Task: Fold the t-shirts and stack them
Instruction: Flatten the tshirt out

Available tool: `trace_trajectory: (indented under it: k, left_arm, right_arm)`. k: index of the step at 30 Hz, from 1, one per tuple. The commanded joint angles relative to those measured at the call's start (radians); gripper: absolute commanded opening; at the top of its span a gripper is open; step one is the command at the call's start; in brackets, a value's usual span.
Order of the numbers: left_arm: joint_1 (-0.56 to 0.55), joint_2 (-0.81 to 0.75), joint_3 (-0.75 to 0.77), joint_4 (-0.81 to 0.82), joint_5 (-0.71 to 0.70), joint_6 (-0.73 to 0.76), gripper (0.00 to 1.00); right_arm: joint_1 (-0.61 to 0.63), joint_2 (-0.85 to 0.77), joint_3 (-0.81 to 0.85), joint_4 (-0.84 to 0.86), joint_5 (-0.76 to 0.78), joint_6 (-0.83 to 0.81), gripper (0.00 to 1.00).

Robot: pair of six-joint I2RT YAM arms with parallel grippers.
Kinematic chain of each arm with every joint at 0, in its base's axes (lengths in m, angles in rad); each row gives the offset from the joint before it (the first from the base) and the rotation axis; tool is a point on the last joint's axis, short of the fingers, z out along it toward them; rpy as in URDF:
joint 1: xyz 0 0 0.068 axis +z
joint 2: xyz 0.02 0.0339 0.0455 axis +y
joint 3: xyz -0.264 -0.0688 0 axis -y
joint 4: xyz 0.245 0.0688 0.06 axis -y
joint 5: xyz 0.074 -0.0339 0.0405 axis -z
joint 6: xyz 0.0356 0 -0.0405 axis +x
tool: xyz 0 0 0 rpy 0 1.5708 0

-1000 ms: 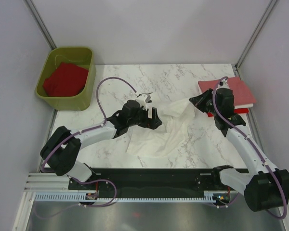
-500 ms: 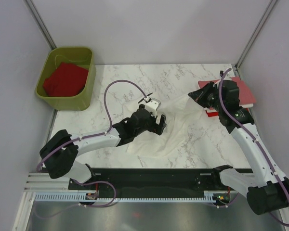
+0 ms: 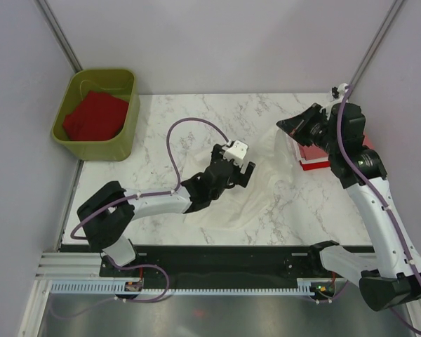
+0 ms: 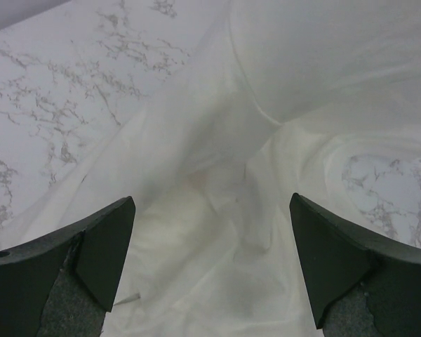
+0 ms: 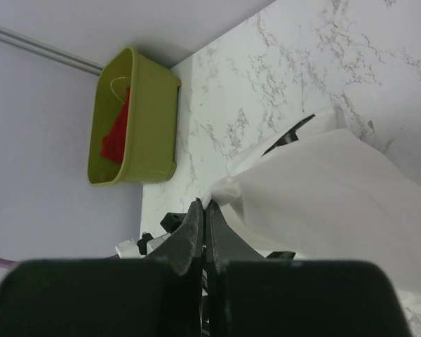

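A white t-shirt (image 3: 261,188) lies crumpled on the marble table (image 3: 196,116). My right gripper (image 3: 286,128) is shut on one edge of it and holds that edge up off the table; the pinched cloth (image 5: 228,188) shows at the fingertips (image 5: 196,214). My left gripper (image 3: 243,173) is open and hovers low over the shirt's middle, with white cloth (image 4: 217,210) between its fingers (image 4: 98,246). A red t-shirt (image 3: 95,116) lies in the olive tub (image 3: 126,144). Folded red and pink shirts (image 3: 312,154) are stacked at the right, partly hidden by my right arm.
The olive tub stands at the far left corner and also shows in the right wrist view (image 5: 151,105). Grey walls close in the table on the left, back and right. The left arm's cable (image 3: 189,126) loops over the table.
My right gripper has lifted and pulled the shirt's edge up. My left gripper has moved right and forward over the shirt, staying open.
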Motion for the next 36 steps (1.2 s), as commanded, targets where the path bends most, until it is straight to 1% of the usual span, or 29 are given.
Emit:
trace_trajectory:
  k: [1,2,4,6,9,10,12,13,15,17,18,19,20,21,24,26,28,30,33,36]
  left_arm:
    - [-0.009,0.015,0.059,0.156,-0.038,0.075,0.99]
    - [-0.010,0.035,0.069,0.162,-0.033,0.073,0.99]
    - [-0.019,0.073,0.129,0.162,-0.084,0.081,0.99]
    - [-0.018,0.130,0.193,0.166,-0.177,0.081,0.99]
    - [-0.018,0.196,0.287,0.171,-0.306,0.133,0.97]
    - [-0.016,0.207,0.306,0.170,-0.332,0.140,0.92]
    - [-0.010,0.210,0.333,0.157,-0.377,0.160,0.84]
    - [-0.006,0.202,0.333,0.153,-0.391,0.162,0.75]
    - [0.023,0.167,0.326,0.125,-0.391,0.130,0.70]
    - [0.060,0.138,0.324,0.024,-0.357,0.093,0.67]
    - [0.104,0.127,0.324,-0.016,-0.339,0.009,0.65]
    - [0.128,0.104,0.321,-0.084,-0.322,-0.023,0.62]
    - [0.149,0.093,0.317,-0.103,-0.291,-0.066,0.60]
    - [0.187,0.084,0.297,-0.117,-0.282,-0.079,0.59]
    - [0.243,0.046,0.249,-0.153,-0.263,-0.108,0.59]
    - [0.269,0.023,0.232,-0.189,-0.245,-0.135,0.60]
    - [0.310,0.010,0.206,-0.206,-0.213,-0.155,0.64]
    - [0.330,0.000,0.179,-0.209,-0.144,-0.175,0.68]
    - [0.329,-0.008,0.152,-0.209,-0.040,-0.218,0.73]
    - [0.329,-0.037,0.119,-0.208,-0.010,-0.271,0.80]
  right_arm:
    - [0.003,0.004,0.085,-0.023,-0.004,0.024,0.00]
    - [0.004,0.007,0.105,-0.027,-0.004,0.026,0.00]
    - [0.004,0.019,0.131,-0.040,-0.012,0.030,0.00]
    - [0.004,0.025,0.147,-0.049,-0.021,0.040,0.00]
    - [0.004,0.036,0.194,-0.079,-0.024,0.038,0.00]
    - [0.004,0.040,0.237,-0.092,-0.017,0.032,0.00]
    - [0.004,0.045,0.283,-0.132,0.002,0.018,0.00]
    - [0.004,0.048,0.332,-0.142,0.017,0.014,0.00]
    - [0.004,0.043,0.372,-0.170,0.034,0.012,0.00]
    - [0.003,0.037,0.417,-0.179,0.040,0.017,0.00]
    - [0.003,0.036,0.429,-0.185,0.039,0.018,0.00]
    - [0.003,0.033,0.449,-0.189,0.040,0.024,0.00]
    - [0.004,0.028,0.458,-0.198,0.039,0.026,0.00]
    - [0.004,0.027,0.467,-0.199,0.039,0.027,0.00]
    - [0.003,0.022,0.494,-0.218,0.042,0.029,0.00]
    - [0.003,0.020,0.512,-0.230,0.042,0.032,0.00]
    - [0.004,0.016,0.518,-0.230,0.042,0.035,0.00]
    - [0.003,0.014,0.518,-0.235,0.036,0.038,0.00]
    - [0.003,0.019,0.527,-0.236,0.034,0.030,0.00]
    - [0.003,0.024,0.523,-0.245,0.025,0.023,0.00]
